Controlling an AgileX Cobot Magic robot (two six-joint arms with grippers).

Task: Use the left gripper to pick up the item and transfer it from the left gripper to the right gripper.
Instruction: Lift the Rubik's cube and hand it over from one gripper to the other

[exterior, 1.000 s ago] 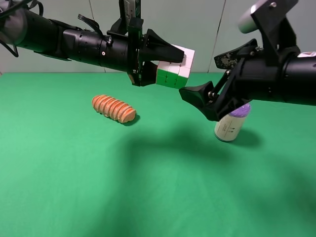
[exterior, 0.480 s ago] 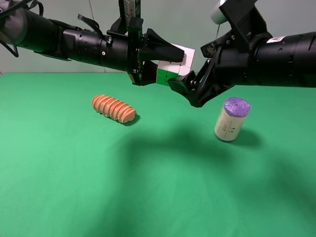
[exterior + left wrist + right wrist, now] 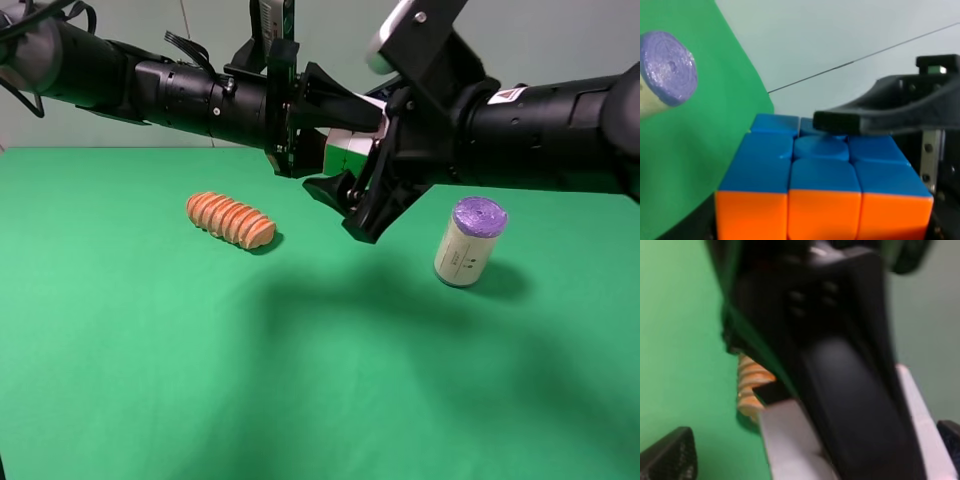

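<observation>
Puzzle cube [image 3: 343, 158] hangs in the air above the far edge of the counter [image 3: 150, 380], clamped between the jaws of the left end effector [image 3: 355, 138]; the right end effector [image 3: 360, 172] has its jaws apart around it, one jaw below, contact unclear; a good handover, I judge, wants the right jaws seated flat on two free opposite faces, clear of the left fingers [image 3: 860, 121], and shut firmly before the left lets go, since smooth glossy plastic could slip or twist; faces show blue, orange, green and white in square, round-edged tiles; toward the left edge lies a ridged orange loaf [image 3: 230, 220], toward the right edge a beige cylinder [image 3: 468, 243] with glittery purple top, both on matte green cloth.
</observation>
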